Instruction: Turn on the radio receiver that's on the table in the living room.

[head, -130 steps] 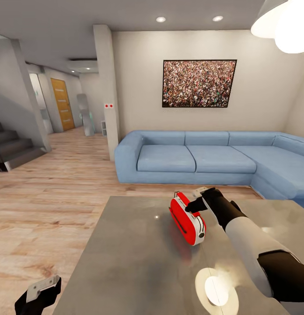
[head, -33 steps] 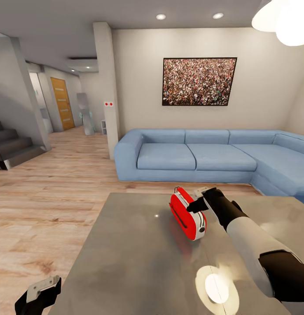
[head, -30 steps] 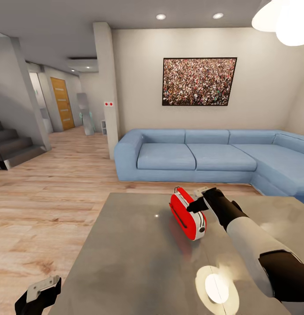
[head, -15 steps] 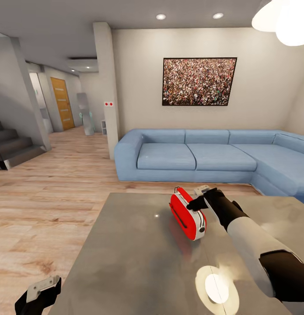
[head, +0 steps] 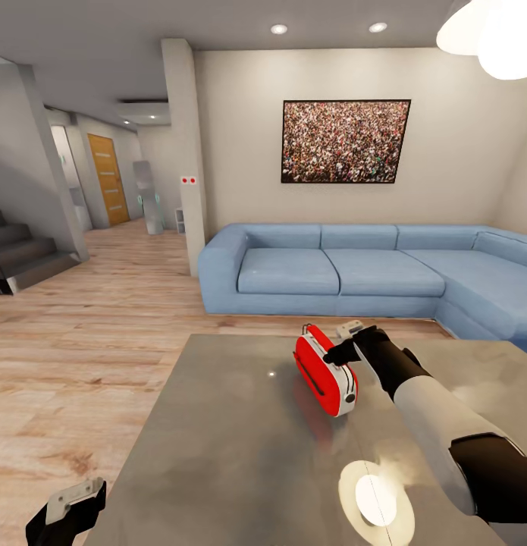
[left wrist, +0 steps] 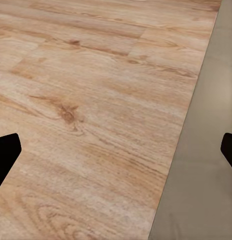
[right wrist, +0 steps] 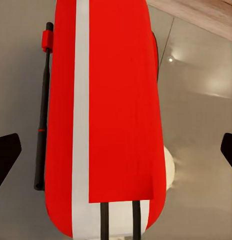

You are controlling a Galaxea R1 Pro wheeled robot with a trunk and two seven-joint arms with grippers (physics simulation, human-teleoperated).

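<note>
Fingers of the left gripper (head: 66, 506) hang low beside the near left corner of the table (head: 240, 455), set wide apart with nothing between them; the left wrist view looks past the two dark tips at the light wood floor (left wrist: 86, 100) and the table's grey edge (left wrist: 206, 165). That arm is well apart from the work and plays no part in it for now.

Moving rightward across the glossy top, the radio receiver (head: 324, 372) stands on its narrow edge just past the middle of the table, in front of the blue sofa (head: 354, 277). Its long axis runs from the far left toward the near right, and its thin antenna lies along the left side.

Right of it — and plainly the nearer arm — the right gripper (head: 345, 343) hovers at the radio's far upper end, one dark fingertip (head: 337, 353) touching or nearly touching the top edge; which, I cannot tell. The right wrist view looks straight down the red casing (right wrist: 113, 110) with its white stripe, the gripper's tips spread wide at either side, not clamped on anything. The body lies directly below and between those fingers, lengthwise to the camera.

Judging from this, the switching-on is in hand but unfinished — whatever control is being sought is hidden here, so a small press along the top looks like the move to come.
</note>
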